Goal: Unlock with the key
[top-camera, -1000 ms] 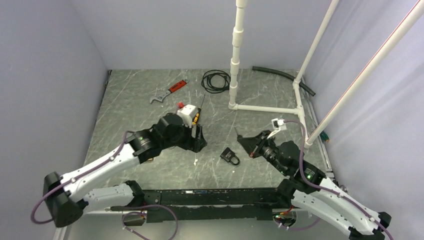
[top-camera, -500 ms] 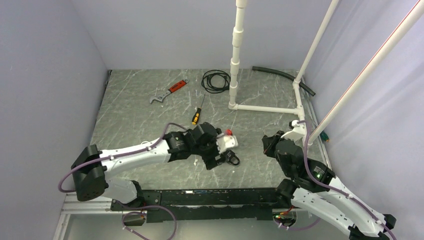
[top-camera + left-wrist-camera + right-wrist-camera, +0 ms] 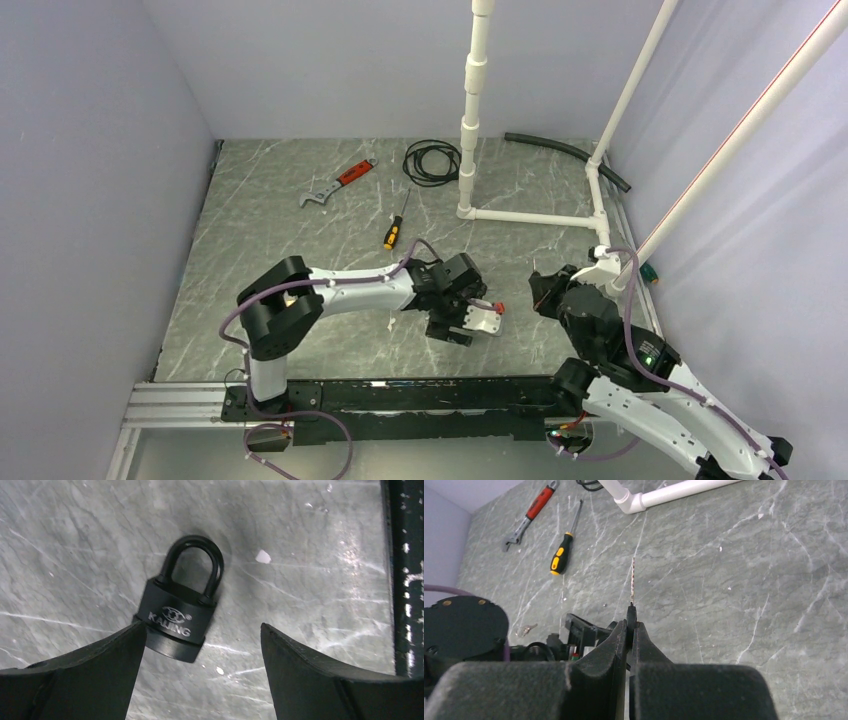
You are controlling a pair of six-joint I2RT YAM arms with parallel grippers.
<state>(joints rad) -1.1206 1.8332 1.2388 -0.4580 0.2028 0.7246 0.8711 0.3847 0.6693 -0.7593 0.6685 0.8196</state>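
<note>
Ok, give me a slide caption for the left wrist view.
Left gripper open over a black padlock lying flat on the grey marbled table, shackle pointing away from the fingers.

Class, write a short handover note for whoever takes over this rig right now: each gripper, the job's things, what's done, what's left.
Left gripper: open, down over the padlock, not gripping it.
Right gripper: shut on the key, held away from the lock.
Padlock: flat on the table, shackle looks closed.
Done: key picked up.
Left: grip the padlock, insert the key, turn it, open the shackle.
</note>
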